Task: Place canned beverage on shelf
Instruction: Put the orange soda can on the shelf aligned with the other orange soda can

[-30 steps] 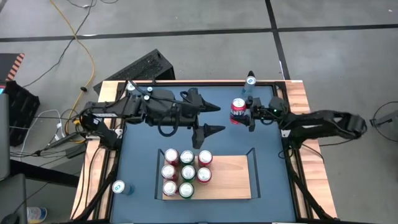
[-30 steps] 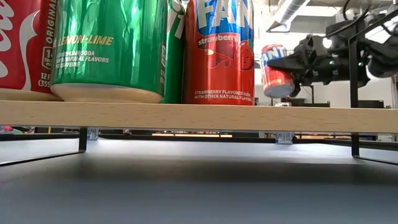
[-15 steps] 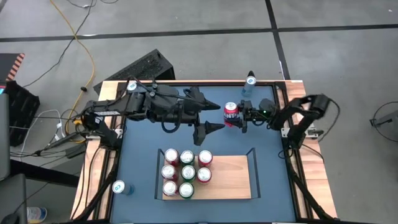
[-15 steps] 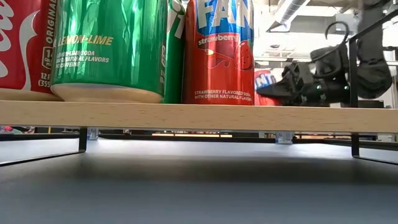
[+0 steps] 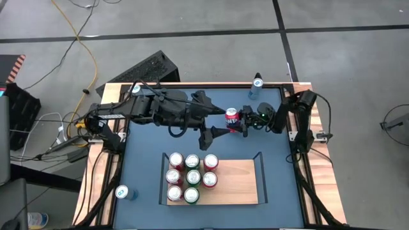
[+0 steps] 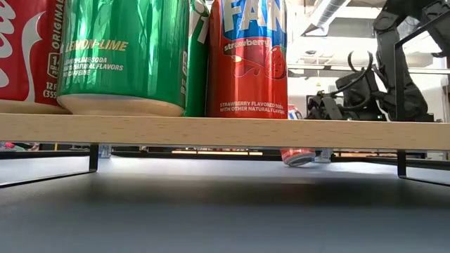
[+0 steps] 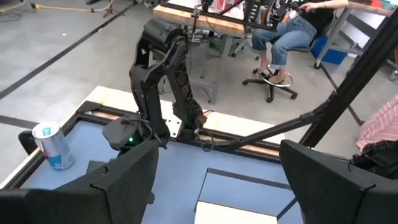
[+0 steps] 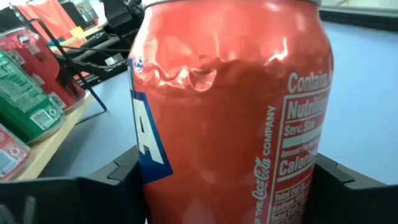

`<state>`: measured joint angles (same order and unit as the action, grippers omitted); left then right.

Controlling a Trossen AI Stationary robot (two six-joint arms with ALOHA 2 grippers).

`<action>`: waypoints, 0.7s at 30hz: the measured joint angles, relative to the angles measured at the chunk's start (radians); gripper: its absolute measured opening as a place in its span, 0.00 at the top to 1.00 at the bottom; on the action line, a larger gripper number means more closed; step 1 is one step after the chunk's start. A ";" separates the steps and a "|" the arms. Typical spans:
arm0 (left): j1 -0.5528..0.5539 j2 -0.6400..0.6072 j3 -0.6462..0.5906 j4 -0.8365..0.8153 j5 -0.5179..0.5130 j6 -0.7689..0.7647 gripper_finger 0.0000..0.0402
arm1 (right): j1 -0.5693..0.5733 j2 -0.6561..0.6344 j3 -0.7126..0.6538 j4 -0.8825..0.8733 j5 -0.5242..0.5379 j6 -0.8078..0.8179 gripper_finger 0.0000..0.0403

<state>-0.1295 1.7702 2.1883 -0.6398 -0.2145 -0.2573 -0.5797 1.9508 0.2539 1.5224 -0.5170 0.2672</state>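
Note:
A red canned beverage is held upright in my right gripper over the blue tabletop, behind the shelf. In the low view its base shows below the shelf board, close to the tabletop; I cannot tell whether it touches. The shelf is a light-wood board with black end rails. Several red and green cans stand on its left half. My left gripper hangs open high above the table, its fingers wide apart and holding nothing. My right gripper pinches the red can's side wall between its two fingers, one on each side of the can. The fingers come level from the table's right side. The can stands almost upright, and its wall shows a dented crease.
A blue-and-silver can stands at the table's far edge, and another on the blue tabletop at the near left. The shelf's right half is bare wood. A person sits in a chair beyond the table.
My right gripper has gone down and toward the table's left with the red can. The can has sunk from above the shelf board's level to just over the tabletop, staying nearly upright. The right arm has reached farther out from its base.

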 joint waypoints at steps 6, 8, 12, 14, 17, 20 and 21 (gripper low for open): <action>0.000 0.000 0.000 -0.007 -0.001 -0.002 0.20 | 0.007 0.017 0.001 0.007 0.016 -0.041 0.28; 0.000 0.000 0.000 -0.007 -0.001 -0.002 0.20 | 0.016 0.015 0.001 -0.008 0.056 -0.065 0.28; 0.000 0.000 0.000 -0.008 -0.001 -0.014 0.20 | 0.024 0.014 0.001 -0.029 0.096 -0.081 0.26; 0.000 0.000 0.000 -0.021 -0.001 -0.023 0.20 | 0.025 0.014 0.001 -0.034 0.099 -0.081 0.23; 0.000 0.000 0.000 -0.043 -0.003 -0.033 0.20 | 0.036 0.016 0.000 -0.063 0.115 -0.082 0.15; 0.000 0.000 0.000 -0.057 -0.008 -0.040 0.20 | 0.048 0.017 -0.001 -0.092 0.138 -0.102 0.07; 0.000 0.000 0.000 -0.060 -0.008 -0.040 0.20 | 0.053 0.017 0.000 -0.106 0.139 -0.113 0.05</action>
<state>-0.1295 1.7702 2.1883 -0.6996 -0.2228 -0.2970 -0.5271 1.9675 0.2535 1.4162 -0.3782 0.1541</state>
